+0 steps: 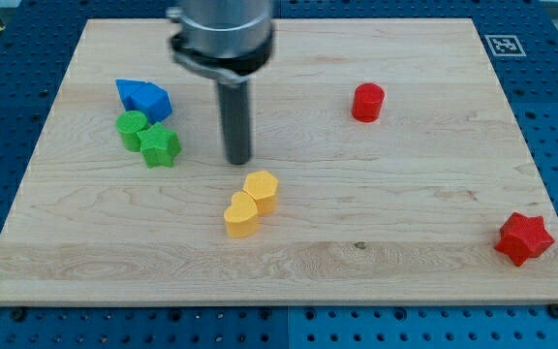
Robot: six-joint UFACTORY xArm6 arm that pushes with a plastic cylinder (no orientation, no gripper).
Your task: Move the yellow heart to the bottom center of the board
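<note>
The yellow heart (241, 215) lies just left of the board's middle, a little below centre. A yellow hexagon block (262, 189) touches it at its upper right. My tip (238, 161) rests on the board just above and slightly left of the yellow hexagon, a short gap away from both yellow blocks.
A blue block (143, 98) sits at the upper left, with a green cylinder (131, 126) and a green star (160, 145) just below it. A red cylinder (367, 102) is at the upper right of centre. A red star (524, 237) is near the bottom right corner of the wooden board (424, 262).
</note>
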